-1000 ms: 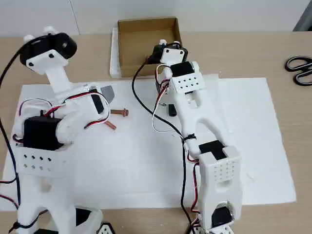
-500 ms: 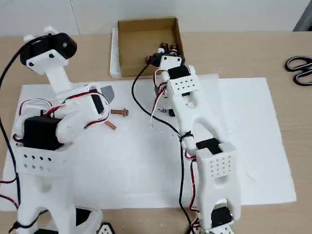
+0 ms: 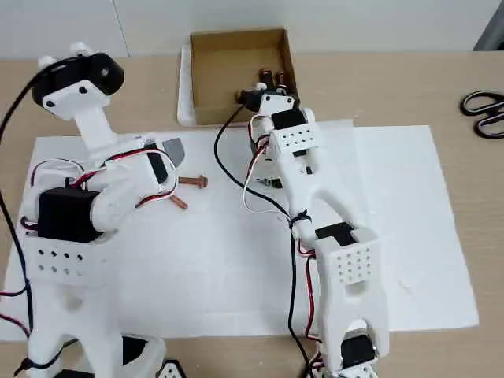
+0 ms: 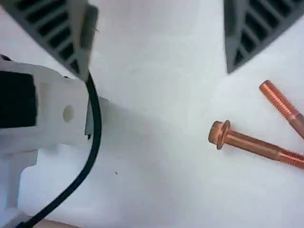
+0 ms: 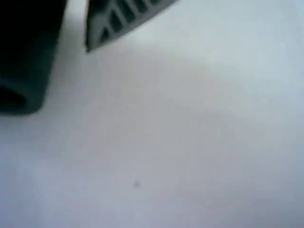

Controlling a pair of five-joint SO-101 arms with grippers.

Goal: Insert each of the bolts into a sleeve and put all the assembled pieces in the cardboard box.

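- Over the last second the right arm has drawn back from the box and sunk toward the sheet. Its wrist no longer covers the box's near right corner. The left arm has not stirred.
- The step in hand looks to me like fetching a sleeve for one of the two bolts still unsleeved.
- The next move calls for a square grip on that sleeve, then a bolt taken by its shank so the two line up end to end.
- Nearest, the left gripper [image 4: 156, 33] hangs low over the white sheet [image 3: 394, 236], jaws spread wide and holding nothing.
- Just beside it lies a flanged copper-coloured metal bolt [image 4: 247, 142], threaded along its far half, shiny and slim.
- A second copper-coloured bolt [image 4: 282, 107] lies near it at an angle, not touching. Both are left of the middle of the sheet, toward its far edge.
- Farther along, by the middle of the sheet's far edge, the right gripper [image 5: 109, 23] sits close to the sheet with a short black cylindrical sleeve [image 5: 23, 57] right beside it. I cannot tell whether that gripper is spread or closed, nor whether it has the sleeve.
- Beyond the sheet's far edge, on the wooden table [image 3: 394, 87], stands the open brown cardboard box [image 3: 236, 55]. The assembled pieces [image 3: 270, 77] are in its near right corner, dark with copper ends.
- Black-handled scissors [image 3: 484, 110] lie at the table's right edge.
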